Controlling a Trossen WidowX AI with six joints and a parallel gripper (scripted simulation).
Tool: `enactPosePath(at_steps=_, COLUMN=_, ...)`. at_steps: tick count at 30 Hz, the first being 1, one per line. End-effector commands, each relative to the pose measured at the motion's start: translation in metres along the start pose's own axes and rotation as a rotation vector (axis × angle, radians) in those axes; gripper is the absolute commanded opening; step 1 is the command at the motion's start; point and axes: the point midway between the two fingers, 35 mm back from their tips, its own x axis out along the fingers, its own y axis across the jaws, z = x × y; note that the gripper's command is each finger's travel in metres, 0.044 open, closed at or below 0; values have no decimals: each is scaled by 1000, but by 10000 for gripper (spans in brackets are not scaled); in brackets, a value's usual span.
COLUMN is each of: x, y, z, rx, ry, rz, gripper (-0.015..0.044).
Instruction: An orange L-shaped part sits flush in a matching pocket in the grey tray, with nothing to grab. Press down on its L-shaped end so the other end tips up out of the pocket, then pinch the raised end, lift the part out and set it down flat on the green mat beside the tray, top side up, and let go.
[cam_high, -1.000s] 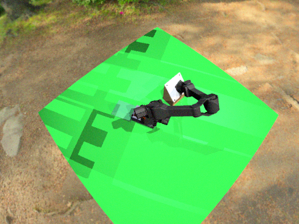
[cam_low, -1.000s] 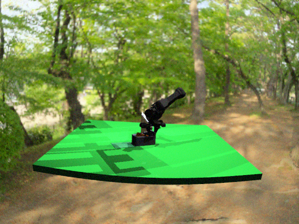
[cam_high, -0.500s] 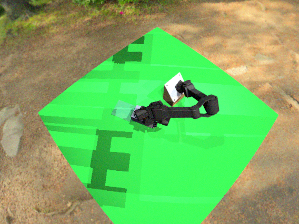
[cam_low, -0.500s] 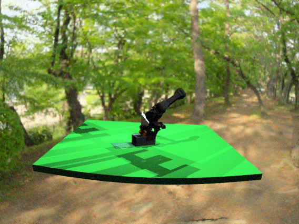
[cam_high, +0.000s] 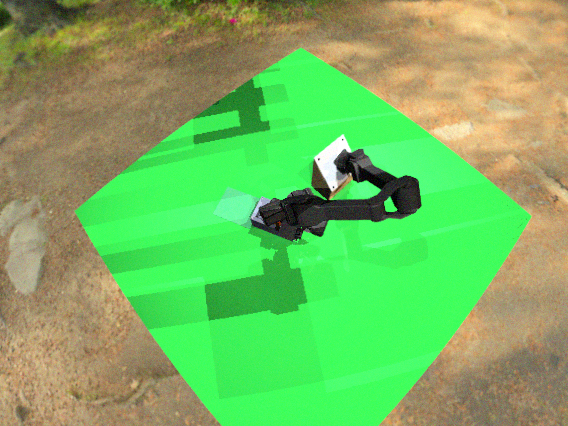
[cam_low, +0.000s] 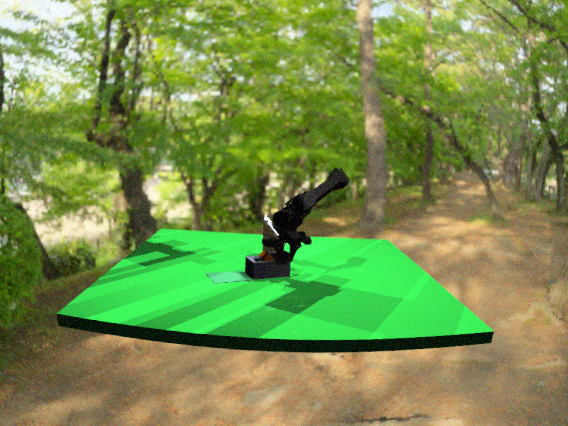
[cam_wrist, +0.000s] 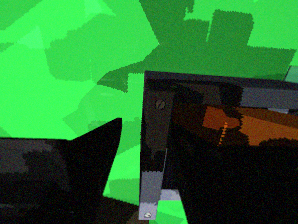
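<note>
The grey tray (cam_high: 258, 206) (cam_low: 267, 269) (cam_wrist: 151, 187) stands beside the thin pale green mat (cam_high: 234, 204) (cam_low: 226, 277) (cam_wrist: 293, 74). The orange part (cam_high: 279, 224) (cam_low: 265, 256) (cam_wrist: 260, 131) is mostly hidden by the arm. In the exterior view it shows as a slanted wedge above the tray's rim, so its far end looks tipped up. My gripper (cam_wrist: 143, 123) is partly open, with the tray's end wall between its fingers. In the wrist view the right finger reaches down inside the tray, over the L-shaped end; the left finger is outside the tray's end wall. The contact itself is hidden.
A block with a white sloped face (cam_high: 327, 162) (cam_low: 270, 226) stands behind the tray, close to the arm. The arm (cam_high: 350, 210) (cam_low: 317, 196) reaches over the tray from the right in the top view. Dark shadows cross the bright green table (cam_high: 390, 310) (cam_low: 175, 305).
</note>
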Motion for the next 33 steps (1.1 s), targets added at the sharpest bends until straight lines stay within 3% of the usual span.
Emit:
enactPosePath(at_steps=1, x=-5, y=3, z=-1, rx=-3, ry=2, rz=-6, gripper=180)
enactPosePath(at_steps=5, x=-28, y=-3, z=2, rx=-1, ry=3, rz=-14, gripper=180)
enactPosePath(at_steps=11, x=-99, y=-9, z=-1, rx=-2, ry=4, rz=-11, gripper=180)
enactPosePath(at_steps=33, x=-98, y=-8, z=-2, rx=6, ry=3, rz=-3, gripper=180)
